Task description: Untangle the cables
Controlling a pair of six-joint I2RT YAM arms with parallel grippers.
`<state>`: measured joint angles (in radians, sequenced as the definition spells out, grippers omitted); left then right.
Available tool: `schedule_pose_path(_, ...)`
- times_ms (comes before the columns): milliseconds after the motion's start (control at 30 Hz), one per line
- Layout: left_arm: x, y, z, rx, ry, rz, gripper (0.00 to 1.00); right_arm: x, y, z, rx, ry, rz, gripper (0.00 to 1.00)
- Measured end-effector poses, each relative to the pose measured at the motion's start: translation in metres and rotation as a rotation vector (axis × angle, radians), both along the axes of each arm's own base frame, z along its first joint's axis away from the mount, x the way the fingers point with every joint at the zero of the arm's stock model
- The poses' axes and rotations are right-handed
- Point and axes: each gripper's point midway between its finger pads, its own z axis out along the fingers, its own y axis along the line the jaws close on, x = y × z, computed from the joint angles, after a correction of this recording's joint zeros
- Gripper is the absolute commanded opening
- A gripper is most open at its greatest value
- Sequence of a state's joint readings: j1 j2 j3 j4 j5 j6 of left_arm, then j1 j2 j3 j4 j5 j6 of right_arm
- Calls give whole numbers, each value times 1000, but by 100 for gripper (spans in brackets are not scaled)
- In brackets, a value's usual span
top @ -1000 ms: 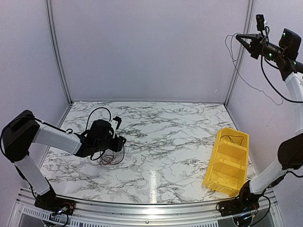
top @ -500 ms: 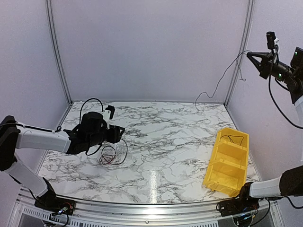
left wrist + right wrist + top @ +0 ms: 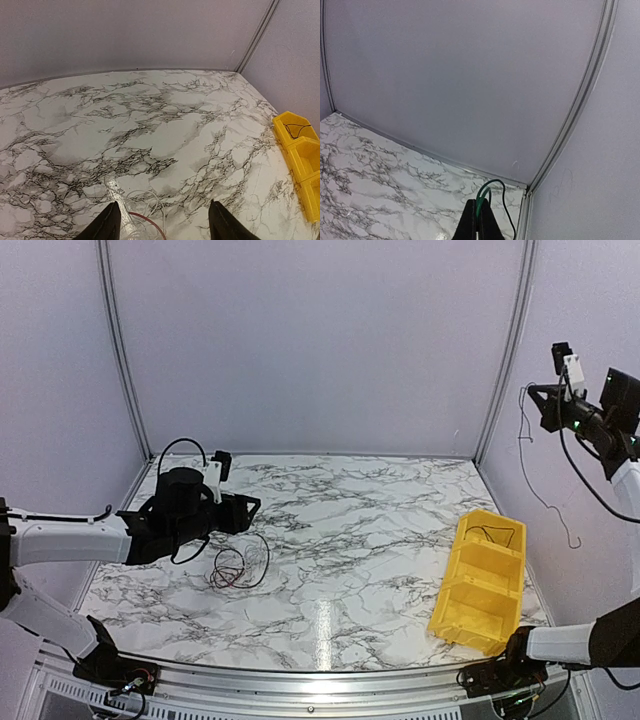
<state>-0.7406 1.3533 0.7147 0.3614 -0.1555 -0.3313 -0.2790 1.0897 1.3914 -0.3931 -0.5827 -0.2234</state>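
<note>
A loose tangle of thin cables point(image 3: 238, 565), black, red and whitish, lies on the marble table point(image 3: 350, 530) at the left. My left gripper point(image 3: 250, 508) hovers just behind and above it, open and holding nothing. In the left wrist view the white and red loops point(image 3: 146, 220) lie between and below its fingers point(image 3: 107, 226). My right gripper point(image 3: 535, 395) is raised high by the right wall, shut on one thin cable point(image 3: 545, 498) that dangles free below it. The right wrist view shows a green cable point(image 3: 492, 184) looping out of the shut gripper point(image 3: 480, 204).
A yellow three-compartment bin point(image 3: 478, 585) stands at the table's right edge, with a black wire point(image 3: 495, 533) in its far compartment; the bin's rim point(image 3: 290, 120) also shows in the left wrist view. Enclosure walls and a corner post point(image 3: 505, 350) stand close around.
The right gripper came down and the cable it holds still hangs by the right wall. The left gripper rose and drew back from the tangle, jaws slightly wider.
</note>
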Motion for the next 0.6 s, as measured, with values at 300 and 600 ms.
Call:
schedule_pose_path(300, -6, -3, -8, 13, 17, -15, 63, 10, -21, -52, -37, 114, -103, 0)
schedule_pose_path(600, -6, -3, -8, 13, 17, -15, 64, -9, -11, 36, -61, -72, -89, 0)
